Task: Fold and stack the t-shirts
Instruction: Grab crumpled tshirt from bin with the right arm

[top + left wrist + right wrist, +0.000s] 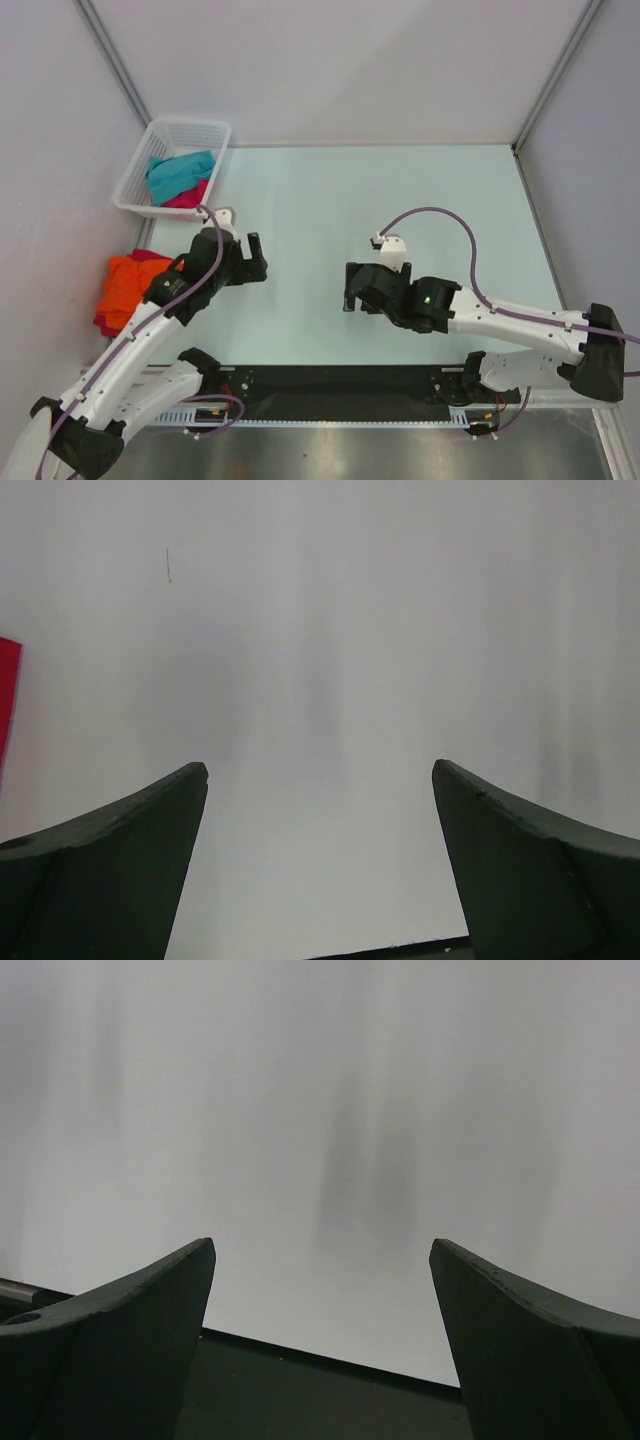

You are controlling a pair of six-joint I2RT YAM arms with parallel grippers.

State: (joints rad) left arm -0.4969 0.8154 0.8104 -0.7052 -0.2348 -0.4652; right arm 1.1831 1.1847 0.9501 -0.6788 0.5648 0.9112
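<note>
rn left end effector (256, 258) & right end effector (350, 288) are hanging wide open, empty; teal t-shirt (180, 172) + pink t-shirt (190, 196) are sitting in basket (185, 127) upper left, orange t-shirt (125, 282) mid-left. prob risking grabbing 2 tangled together imo

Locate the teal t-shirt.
In the top view, the teal t-shirt lies in the white basket at the far left, with a pink shirt.

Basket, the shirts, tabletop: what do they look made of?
Basket: white plastic, likely; open lattice walls, rigid rim.
Teal shirt and orange shirt: soft matte cloth, crumpled into folds; fibre not tellable.
Tabletop: smooth, even pale-green surface; laminate or painted board, unclear.
</note>
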